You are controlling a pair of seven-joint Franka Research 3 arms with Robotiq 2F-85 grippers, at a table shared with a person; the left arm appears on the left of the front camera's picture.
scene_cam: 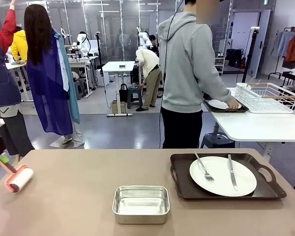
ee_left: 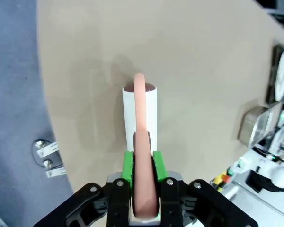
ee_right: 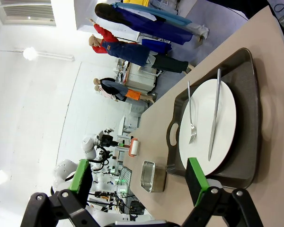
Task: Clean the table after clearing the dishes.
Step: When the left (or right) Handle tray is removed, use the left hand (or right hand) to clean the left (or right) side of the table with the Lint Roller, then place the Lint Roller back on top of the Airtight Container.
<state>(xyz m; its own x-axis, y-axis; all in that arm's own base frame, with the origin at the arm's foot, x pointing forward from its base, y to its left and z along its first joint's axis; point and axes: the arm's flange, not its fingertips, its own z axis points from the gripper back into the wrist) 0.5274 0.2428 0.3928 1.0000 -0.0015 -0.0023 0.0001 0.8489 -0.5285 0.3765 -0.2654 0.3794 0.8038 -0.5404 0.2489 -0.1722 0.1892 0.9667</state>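
front view: the table (scene_cam: 78, 196) carries one dark tray (scene_cam: 181, 187) on its right half, holding a white plate (scene_cam: 219, 181) with a fork (scene_cam: 204, 168) and a knife (scene_cam: 231, 172) lying loose on it; an empty steel pan (scene_cam: 140, 216) stands near the middle front, and the lint roller (scene_cam: 19, 179) is held above the far left of the top. a second tray (scene_cam: 236, 110) with its plate (scene_cam: 217, 103) sits on the white table (scene_cam: 255, 128) beyond, under the person's hand (scene_cam: 232, 104). left wrist view: the left gripper (ee_left: 144, 163) is clenched on the roller's pink handle (ee_left: 143, 194), with the white drum (ee_left: 139, 111) held clear of the table top. judgement: the roller is light and stiff, its drum is probably tacky, and the handle is the right hold. right wrist view: the right gripper (ee_right: 138, 177) is released, jaws wide and empty, hovering just short of the near rim of the tray (ee_right: 248, 94), with the plate (ee_right: 206, 123) off to the right, above the right-hand green pad in the picture. judgement: the plate looks like ceramic, so it is likely heavy for its size, smooth and breakable; the cutlery is unsecured and would slide if the tray tips. the tray appears rigid, with cut-out handles at both short ends, so it is best taken by a handle or the raised rim and kept level. the plate edge offers a poorer, slippery hold. clearing is judged half done; wiping of the right half waits on this tray.
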